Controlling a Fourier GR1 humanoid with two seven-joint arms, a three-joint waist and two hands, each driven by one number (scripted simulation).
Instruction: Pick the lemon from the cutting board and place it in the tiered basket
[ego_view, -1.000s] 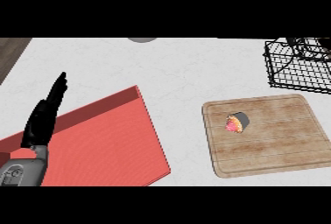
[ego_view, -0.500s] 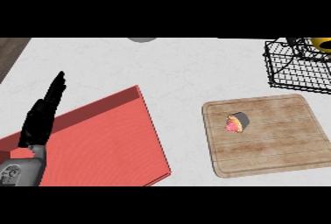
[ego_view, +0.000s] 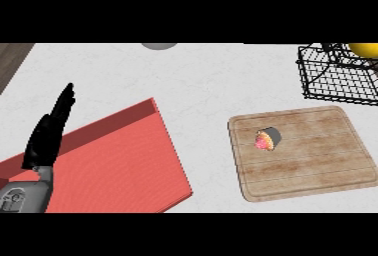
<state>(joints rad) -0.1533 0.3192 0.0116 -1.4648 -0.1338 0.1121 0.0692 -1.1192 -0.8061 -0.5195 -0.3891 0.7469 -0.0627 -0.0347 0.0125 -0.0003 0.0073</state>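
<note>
One hand shows, the black left hand (ego_view: 49, 134), and it rests at the left edge with its fingers straight and up, holding nothing. It sits over the red tray (ego_view: 118, 160). No right hand can be seen, so I cannot tell if it is holding anything.

Far across from the left hand, up in the top right corner, is the black wire tiered basket (ego_view: 336, 80). A bit of the round yellow lemon (ego_view: 365, 48) peeks out at the top of the basket, right at the edge of the view. It looks like it is at or in the basket, but I cannot tell if it is resting there or being held.

Between the left hand and the basket lies the light wooden cutting board (ego_view: 306, 155). The lemon is not on it. Only a small pink and grey food piece (ego_view: 267, 140) sits there, and it should be left alone.

So the step now looks like setting the lemon down in the basket. To do it well, the lemon should go low inside the wire walls before it is let go, so it cannot roll out. The letting go should be slow and gentle. The left hand should keep out of the way.
</note>
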